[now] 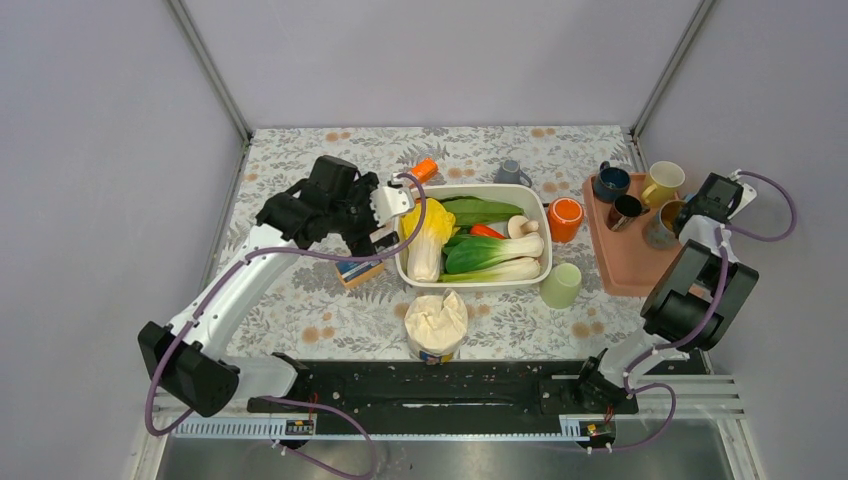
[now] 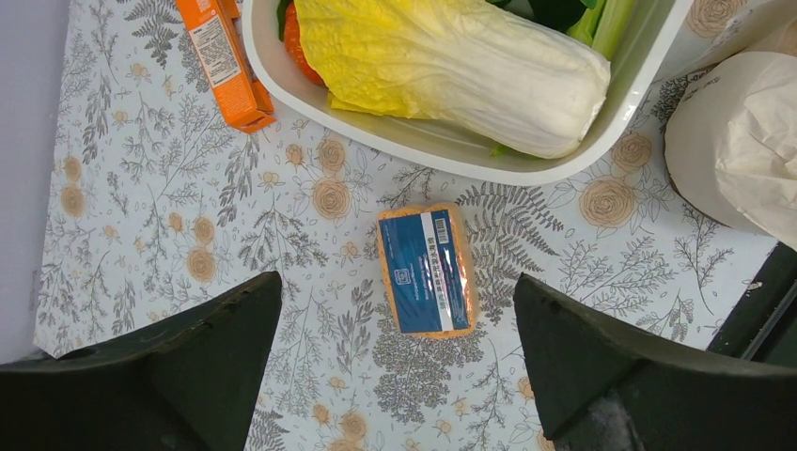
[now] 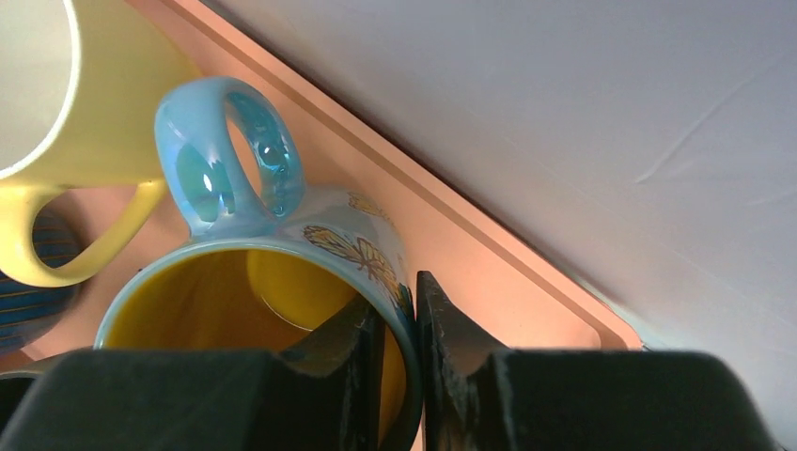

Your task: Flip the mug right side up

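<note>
A light blue mug with butterfly print and a yellow inside [image 3: 350, 231] is on the pink tray [image 3: 526, 244], its mouth facing the wrist camera and its handle pointing away. My right gripper [image 3: 399, 324] is shut on its rim, one finger inside and one outside. In the top view this mug [image 1: 660, 226] sits at the tray's right side under my right gripper [image 1: 684, 216]. My left gripper [image 2: 395, 376] is open and empty, hovering over a blue and orange packet [image 2: 425, 271], left of the white tub in the top view [image 1: 366, 238].
A yellow mug [image 3: 56, 103], a dark blue mug [image 1: 610, 183] and a black cup [image 1: 626, 210] share the tray [image 1: 620, 262]. An orange mug [image 1: 565, 218], a green cup [image 1: 562, 285] and a grey mug [image 1: 512, 172] stand round the vegetable tub [image 1: 545, 235]. A white bag [image 1: 436, 322] is in front.
</note>
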Controlling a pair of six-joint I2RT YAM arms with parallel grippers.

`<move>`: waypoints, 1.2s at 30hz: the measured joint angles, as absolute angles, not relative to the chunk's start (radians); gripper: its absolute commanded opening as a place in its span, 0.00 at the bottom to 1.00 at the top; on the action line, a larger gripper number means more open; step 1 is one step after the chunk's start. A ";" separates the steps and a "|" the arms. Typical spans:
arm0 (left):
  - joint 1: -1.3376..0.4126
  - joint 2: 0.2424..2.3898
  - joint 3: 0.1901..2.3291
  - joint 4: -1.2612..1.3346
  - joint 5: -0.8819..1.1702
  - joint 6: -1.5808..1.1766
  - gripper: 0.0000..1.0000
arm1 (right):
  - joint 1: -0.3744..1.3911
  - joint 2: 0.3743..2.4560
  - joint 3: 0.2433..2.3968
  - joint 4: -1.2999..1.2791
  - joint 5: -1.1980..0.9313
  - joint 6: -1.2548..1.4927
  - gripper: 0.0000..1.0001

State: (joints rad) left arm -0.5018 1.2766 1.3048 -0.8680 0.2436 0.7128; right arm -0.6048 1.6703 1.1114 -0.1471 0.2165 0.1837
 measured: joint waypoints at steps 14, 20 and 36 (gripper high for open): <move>-0.498 1.307 1.330 -0.867 0.253 0.705 0.97 | -0.602 1.745 1.178 -0.109 0.163 0.160 0.22; -0.498 1.312 1.335 -0.868 0.255 0.705 0.97 | -0.598 1.765 1.222 -0.134 0.139 0.151 0.51; -0.498 1.311 1.335 -0.867 0.268 0.706 0.97 | -0.598 1.615 1.238 -0.203 0.157 0.166 0.79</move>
State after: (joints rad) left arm -0.4976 1.3113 1.3350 -0.8673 0.2680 0.7055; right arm -0.5976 1.6150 1.2385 -0.2028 0.1566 0.1661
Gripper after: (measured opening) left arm 0.966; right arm 0.769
